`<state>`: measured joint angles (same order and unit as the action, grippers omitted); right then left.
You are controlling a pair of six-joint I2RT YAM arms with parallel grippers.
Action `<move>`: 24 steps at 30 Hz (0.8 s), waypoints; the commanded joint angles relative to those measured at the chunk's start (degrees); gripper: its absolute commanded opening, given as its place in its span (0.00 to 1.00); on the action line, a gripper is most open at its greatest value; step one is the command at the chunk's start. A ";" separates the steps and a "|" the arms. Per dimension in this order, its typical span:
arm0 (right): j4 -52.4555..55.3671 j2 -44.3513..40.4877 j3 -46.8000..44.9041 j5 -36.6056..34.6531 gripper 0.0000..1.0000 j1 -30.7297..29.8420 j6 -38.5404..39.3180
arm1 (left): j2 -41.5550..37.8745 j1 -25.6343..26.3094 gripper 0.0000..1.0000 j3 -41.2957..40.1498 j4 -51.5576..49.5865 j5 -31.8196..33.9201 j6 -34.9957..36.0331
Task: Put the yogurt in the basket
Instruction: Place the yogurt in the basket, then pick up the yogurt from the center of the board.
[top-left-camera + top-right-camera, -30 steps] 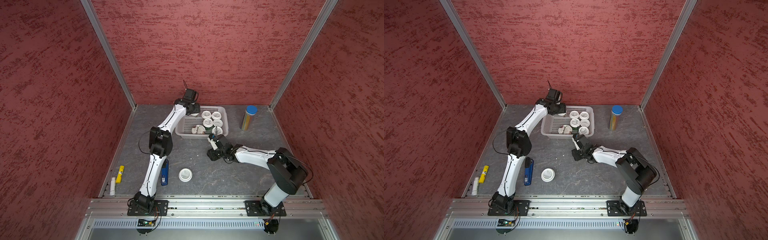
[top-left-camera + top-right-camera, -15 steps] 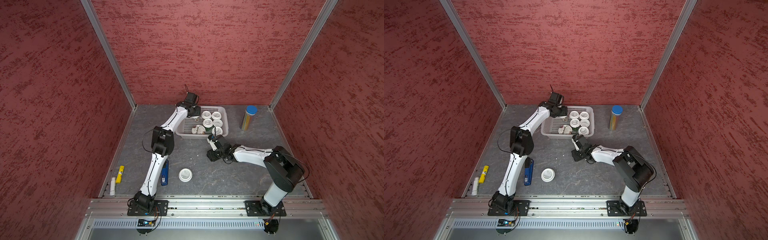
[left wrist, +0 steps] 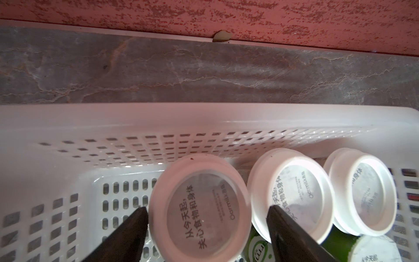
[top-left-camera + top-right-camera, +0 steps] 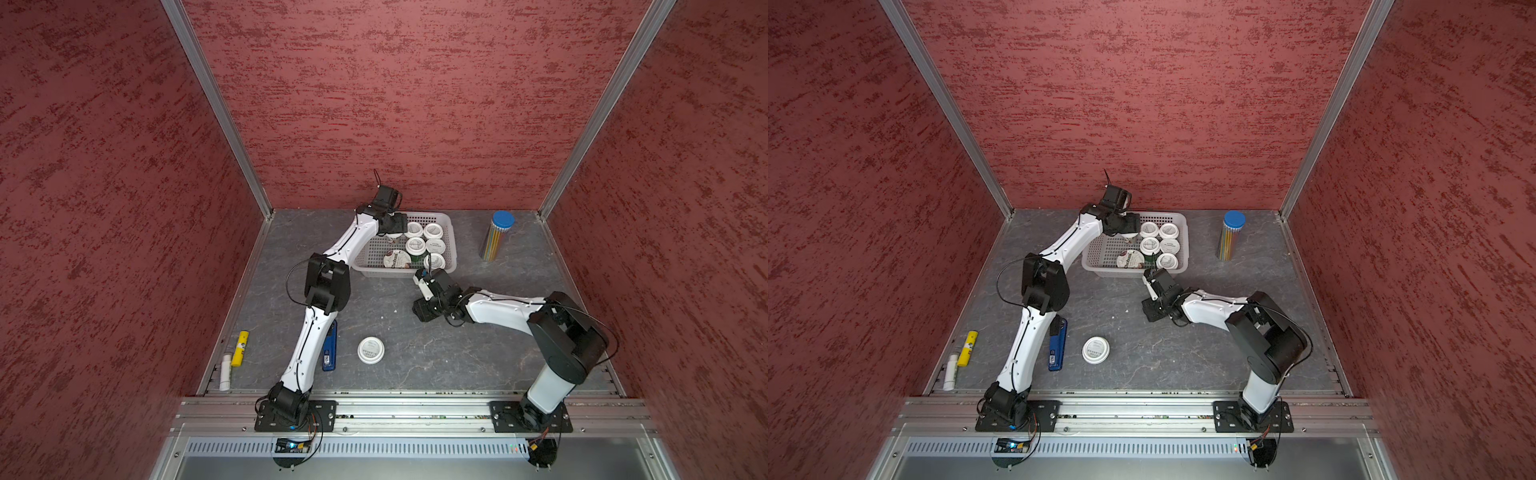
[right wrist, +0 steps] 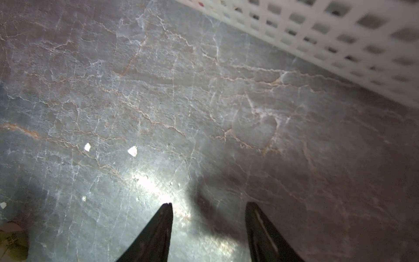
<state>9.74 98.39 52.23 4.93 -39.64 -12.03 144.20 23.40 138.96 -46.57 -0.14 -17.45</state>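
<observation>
The basket [image 4: 453, 232] stands at the back of the table and holds several yogurt cups [image 4: 415, 245], among them the wider Chobani one [image 4: 397, 260]. My left gripper [image 4: 394, 237] hangs over the basket's far left part. In the left wrist view it [image 3: 206, 207] is open, with an upright white-lidded yogurt cup [image 3: 201, 208] standing free between its fingers [image 3: 136, 226] inside the basket [image 3: 204, 118]. One more yogurt cup [image 4: 370, 350] stands alone on the near table. My right gripper [image 4: 424, 309] is open and holds nothing, low over the table in front of the basket [image 5: 340, 45].
A tall blue-capped tube of pencils [image 4: 496, 235] stands right of the basket. A blue flat object [image 4: 329, 345] lies beside the left arm. A yellow marker [image 4: 240, 348] and a white tube [image 4: 225, 371] lie at the left edge. Red walls close in three sides.
My left gripper has come down into the basket's far left part and its jaws have spread off the cup. The right arm has hardly moved.
</observation>
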 commanded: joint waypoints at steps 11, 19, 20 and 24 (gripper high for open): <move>5.80 -7.16 3.64 2.10 0.59 0.09 1.94 | -24.59 0.69 0.90 -19.86 2.69 3.41 -1.97; 11.48 -12.76 2.56 -0.87 0.62 0.17 0.20 | -48.24 10.40 0.92 -49.83 0.73 6.72 -2.84; 12.11 -13.37 1.94 -1.62 0.62 0.16 -0.73 | -50.56 12.15 0.92 -53.09 -0.16 6.77 -3.54; 12.00 -16.78 -1.10 -3.09 0.62 0.14 -3.18 | -55.55 19.39 0.93 -61.51 -3.80 8.45 -7.26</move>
<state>19.62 84.14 53.01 4.64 -39.64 -12.78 90.02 39.75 81.69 -46.28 6.20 -21.65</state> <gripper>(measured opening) 0.621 0.926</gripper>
